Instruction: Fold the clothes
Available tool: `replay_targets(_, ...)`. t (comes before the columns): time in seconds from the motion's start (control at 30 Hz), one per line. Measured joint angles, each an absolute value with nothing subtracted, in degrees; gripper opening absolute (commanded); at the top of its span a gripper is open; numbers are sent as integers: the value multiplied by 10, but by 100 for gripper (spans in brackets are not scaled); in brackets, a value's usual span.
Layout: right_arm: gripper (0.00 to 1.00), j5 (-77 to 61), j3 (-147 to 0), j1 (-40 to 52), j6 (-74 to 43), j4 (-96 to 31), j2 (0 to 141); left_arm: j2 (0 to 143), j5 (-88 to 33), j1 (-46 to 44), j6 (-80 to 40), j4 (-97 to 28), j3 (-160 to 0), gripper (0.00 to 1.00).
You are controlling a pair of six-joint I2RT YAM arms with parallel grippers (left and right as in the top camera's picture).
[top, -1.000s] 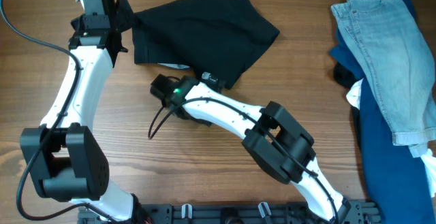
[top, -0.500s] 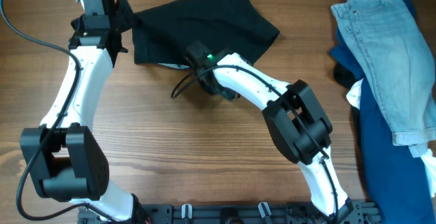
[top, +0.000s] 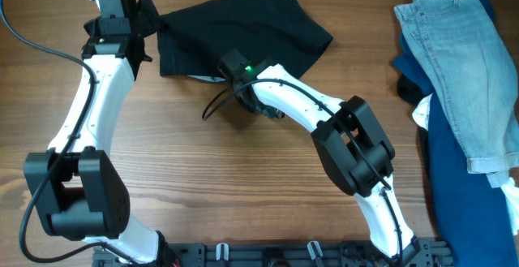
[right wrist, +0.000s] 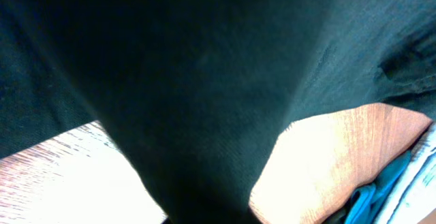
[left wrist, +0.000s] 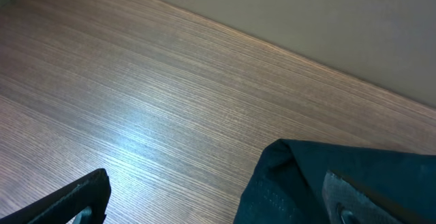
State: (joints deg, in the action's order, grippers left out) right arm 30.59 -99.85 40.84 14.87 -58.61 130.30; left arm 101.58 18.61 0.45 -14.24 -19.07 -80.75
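Note:
The clothes (top: 243, 32), one black garment, lie bunched at the far middle of the table. My left gripper (top: 154, 23) is raised near the garment's left corner. In the left wrist view it (left wrist: 218, 207) stands open, with bare wood between the fingers and that corner at the lower right. My right gripper (top: 233, 64) sits at the garment's near edge, shut on a pinch of the black fabric. Black cloth (right wrist: 204, 60) fills the right wrist view and narrows down into the gripper (right wrist: 204, 214), whose fingers are hidden. A small white label (top: 211, 78) peeks out at the near edge.
Light blue jeans (top: 458, 64) lie over dark blue fabric (top: 454, 178) along the right edge of the table. The right arm's black cable (top: 212, 105) loops over the wood just in front of the garment.
My right arm swung from the wood in front of the garment up to its near edge, and its jaws closed on the fabric. The left arm has not moved.

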Motion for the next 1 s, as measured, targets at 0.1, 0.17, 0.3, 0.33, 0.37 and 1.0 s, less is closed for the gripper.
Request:
replay_targets(0.1,4,304,-999,408,149,-586,1303,1016,186,4,-142,-191,-808,100)
replay_targets(0.17,5,304,-999,408,149,-585,1303,1016,186,4,-142,-191,-808,100)
replay_targets(0.3,4,308,-999,408,148,-571,1303,1016,186,4,-142,-191,-808,100)
replay_targets(0.33,4,313,-999,408,147,-564,1303,1016,186,4,-142,-191,-808,100)
replay_targets(0.37,4,318,-999,408,146,-560,1303,1016,186,4,-142,-191,-808,100)
replay_targets(1.0,4,295,-1026,266,17,-537,1291,1016,186,4,-142,-193,-808,100)
